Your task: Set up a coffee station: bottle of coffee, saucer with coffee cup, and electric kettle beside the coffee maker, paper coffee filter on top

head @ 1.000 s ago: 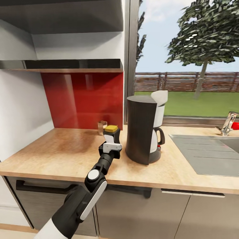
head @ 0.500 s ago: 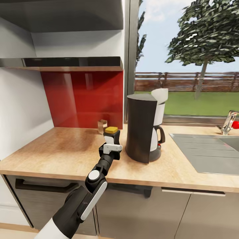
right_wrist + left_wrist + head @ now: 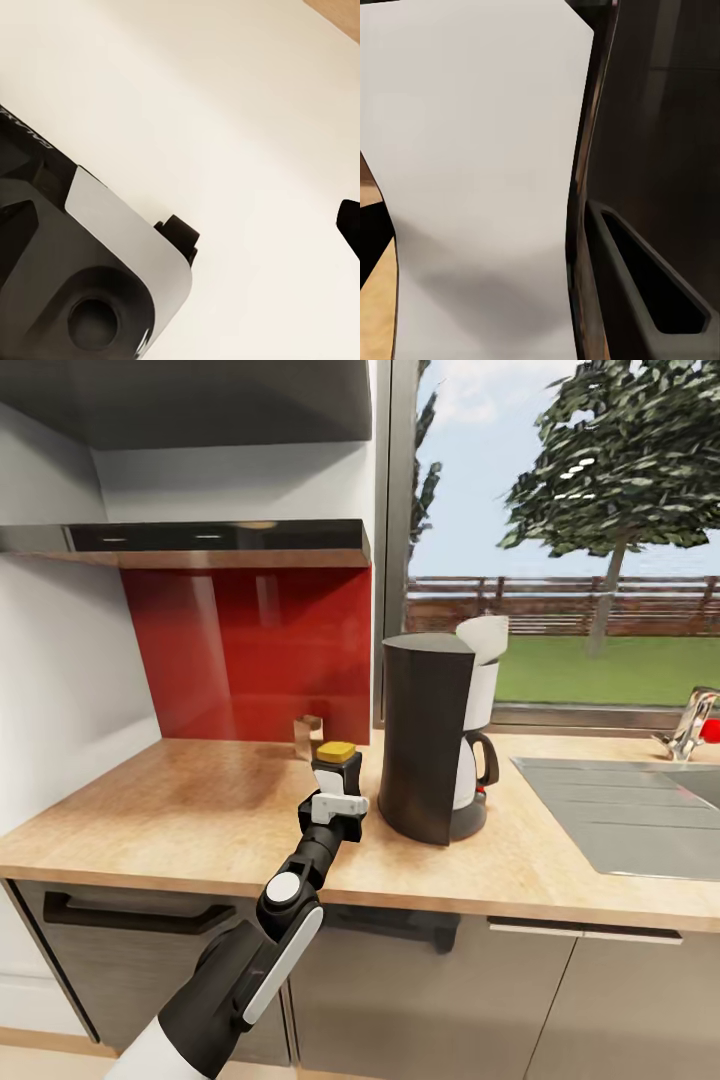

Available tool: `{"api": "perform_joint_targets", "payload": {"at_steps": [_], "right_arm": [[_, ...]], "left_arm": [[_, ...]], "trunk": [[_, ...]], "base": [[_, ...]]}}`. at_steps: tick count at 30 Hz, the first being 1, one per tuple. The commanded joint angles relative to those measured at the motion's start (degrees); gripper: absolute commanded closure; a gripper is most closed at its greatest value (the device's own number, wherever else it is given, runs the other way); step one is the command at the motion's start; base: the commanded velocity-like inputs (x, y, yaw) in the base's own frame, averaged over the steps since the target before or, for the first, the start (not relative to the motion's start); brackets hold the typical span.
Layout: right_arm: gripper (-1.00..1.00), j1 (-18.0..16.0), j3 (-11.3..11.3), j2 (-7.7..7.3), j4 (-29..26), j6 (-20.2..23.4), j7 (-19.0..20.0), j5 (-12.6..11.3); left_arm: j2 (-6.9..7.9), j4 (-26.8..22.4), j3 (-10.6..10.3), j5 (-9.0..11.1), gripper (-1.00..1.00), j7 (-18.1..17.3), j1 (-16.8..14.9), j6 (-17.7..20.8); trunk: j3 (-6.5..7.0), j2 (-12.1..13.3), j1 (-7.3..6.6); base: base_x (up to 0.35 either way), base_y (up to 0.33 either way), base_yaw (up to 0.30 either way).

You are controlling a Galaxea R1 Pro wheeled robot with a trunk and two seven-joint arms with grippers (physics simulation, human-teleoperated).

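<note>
Head view: left arm reaches forward over the wooden counter [image 3: 180, 815]; left hand [image 3: 336, 788] closed around the bottle of coffee [image 3: 335, 770], dark body with a yellow cap, held upright, base at or just above the counter surface, cannot tell which; bottle just beside the coffee maker [image 3: 432, 738], on its left side, a narrow gap between them; coffee maker upright on the counter, dark housing, white carafe section with black handle on its right; paper coffee filter [image 3: 484, 637] sits on top of the coffee maker, white, standing up at its right upper edge; small glass [image 3: 307, 737] behind the bottle against the red backsplash [image 3: 250, 655]; sink [image 3: 640, 815] and faucet [image 3: 690, 725] at far right; dark shelf [image 3: 200, 540] above the backsplash. Left wrist view: pale label surface very close, dark handle beside it. Right hand state: cannot tell.
</note>
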Motion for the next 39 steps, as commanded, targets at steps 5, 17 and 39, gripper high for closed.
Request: {"api": "perform_joint_targets", "payload": {"at_steps": [5, 17, 39], "right_arm": [[-1.00, -0.03, 0.43, 0.02, 0.08, -0.18, 0.29, -0.61], [-1.00, -0.05, 0.43, 0.01, 0.08, -0.18, 0.29, -0.61], [-1.00, -0.02, 0.40, 0.14, 0.08, -0.19, 0.29, -0.52]], "left_arm": [[0.02, -0.14, -0.12, 0.34, 1.00, 0.38, -0.06, 0.25], [0.02, -0.15, -0.12, 0.36, 1.00, 0.38, -0.06, 0.25], [0.02, -0.15, -0.12, 0.36, 1.00, 0.38, -0.06, 0.25]], "trunk": [[-0.42, -0.04, 0.00], [-1.45, -0.04, 0.00], [-1.63, -0.04, 0.00]], "base": [[0.000, 0.000, 0.000], [0.000, 0.000, 0.000], [0.000, 0.000, 0.000]]}}
